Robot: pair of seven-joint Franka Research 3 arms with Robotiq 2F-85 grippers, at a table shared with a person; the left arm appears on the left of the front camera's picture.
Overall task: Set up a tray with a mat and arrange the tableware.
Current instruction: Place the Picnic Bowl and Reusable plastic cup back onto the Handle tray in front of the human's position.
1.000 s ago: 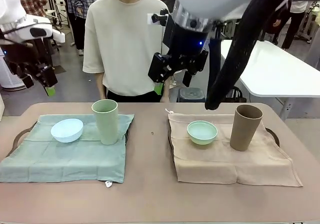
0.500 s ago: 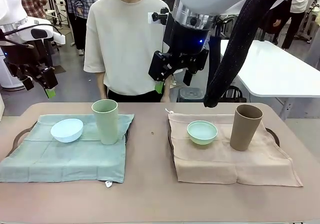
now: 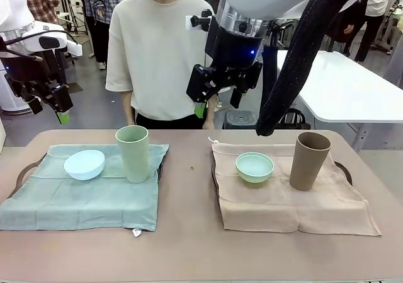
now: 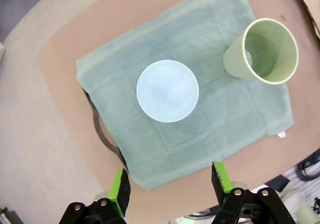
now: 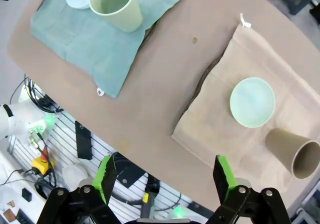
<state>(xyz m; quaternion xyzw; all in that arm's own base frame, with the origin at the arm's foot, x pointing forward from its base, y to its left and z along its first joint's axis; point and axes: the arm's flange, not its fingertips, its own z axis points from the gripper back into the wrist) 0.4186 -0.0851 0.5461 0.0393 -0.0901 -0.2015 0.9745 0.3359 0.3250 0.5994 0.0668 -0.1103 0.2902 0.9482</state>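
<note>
On the left, a green mat covers a tray and carries a pale blue bowl and a pale green cup, both upright. To the right, a tan mat holds a mint green bowl and a brown cup. My left gripper hangs open and empty high above the table's left end. From above, the left gripper looks down on the blue bowl and green cup. High over the table's near middle, my right gripper is open and empty; the right gripper looks down on the mint bowl and brown cup.
A person in a cream shirt stands at the far side behind the table, hands out of sight. Bare tabletop separates the two trays. A white table stands at the back right.
The right arm's upper body has shifted slightly. Both grippers stay open and almost still. The bowls, cups and mats have not moved.
</note>
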